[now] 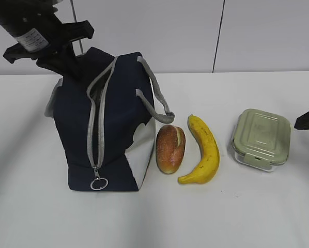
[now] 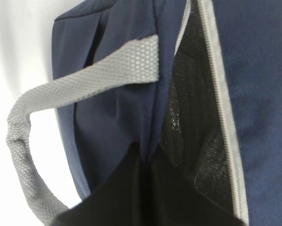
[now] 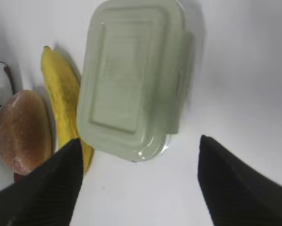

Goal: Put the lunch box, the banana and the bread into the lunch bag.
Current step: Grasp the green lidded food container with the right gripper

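Observation:
The navy lunch bag (image 1: 113, 119) stands at the left with its zipper open and its ring pull low at the front. My left gripper (image 1: 62, 68) is shut on the bag's upper back edge. In the left wrist view the jaws (image 2: 146, 162) pinch blue fabric beside the dark opening (image 2: 193, 117). The bread (image 1: 170, 148), the banana (image 1: 205, 150) and the lunch box (image 1: 262, 138) lie in a row to the right of the bag. My right gripper (image 3: 139, 139) is open above the table, with the lunch box (image 3: 131, 75) just ahead of its fingertips. It shows only at the right edge of the exterior view (image 1: 308, 120).
The bag's grey strap handles (image 1: 157, 95) hang out to both sides; one (image 2: 84, 80) loops by my left gripper. The banana (image 3: 63, 94) lies just left of the lunch box, not touching it, with the bread (image 3: 23, 129) beyond it. White table (image 1: 221, 217) all around, wall behind.

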Robot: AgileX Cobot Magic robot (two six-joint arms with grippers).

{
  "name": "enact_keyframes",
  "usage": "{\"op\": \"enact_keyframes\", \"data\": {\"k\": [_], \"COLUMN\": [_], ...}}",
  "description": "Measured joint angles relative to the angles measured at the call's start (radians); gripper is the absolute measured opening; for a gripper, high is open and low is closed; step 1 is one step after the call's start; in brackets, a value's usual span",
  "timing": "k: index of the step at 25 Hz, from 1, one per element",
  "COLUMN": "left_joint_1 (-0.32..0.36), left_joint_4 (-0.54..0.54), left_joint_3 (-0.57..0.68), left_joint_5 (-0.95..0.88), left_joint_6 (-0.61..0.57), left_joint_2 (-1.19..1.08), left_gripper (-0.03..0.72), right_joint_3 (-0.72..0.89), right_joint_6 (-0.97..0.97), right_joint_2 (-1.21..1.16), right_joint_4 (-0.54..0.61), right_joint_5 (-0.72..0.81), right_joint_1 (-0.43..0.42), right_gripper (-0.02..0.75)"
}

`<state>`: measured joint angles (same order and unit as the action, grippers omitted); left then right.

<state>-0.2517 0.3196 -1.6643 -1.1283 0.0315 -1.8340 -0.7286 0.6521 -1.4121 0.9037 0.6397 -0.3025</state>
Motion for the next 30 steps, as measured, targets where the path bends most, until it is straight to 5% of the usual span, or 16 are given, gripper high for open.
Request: {"op": "enact_keyframes", "data": {"k": [10,22,30], "left_joint_1": [0.0,0.0,0.0], "left_joint_4": [0.0,0.001,0.002], "left_joint_3": [0.0,0.0,0.0], "left_joint_5": [0.0,-0.001,-0.01], "left_joint_6": [0.0,0.0,0.0], "left_joint_2": [0.0,0.0,0.0], "left_gripper": [-0.003,-0.003,-0.003], "right_joint_3": [-0.138,-0.182,-0.282], "right_joint_6": [0.064,0.089,0.09], "right_joint_2": [-0.273,-0.319,-0.47], "right_joint_4": [0.018,0.032,0.075], "right_joint_5": [0.076,0.066,0.206], "right_joint_1": [-0.032,-0.032,-0.032], "right_gripper": [0.56,0.56,0.56]}}
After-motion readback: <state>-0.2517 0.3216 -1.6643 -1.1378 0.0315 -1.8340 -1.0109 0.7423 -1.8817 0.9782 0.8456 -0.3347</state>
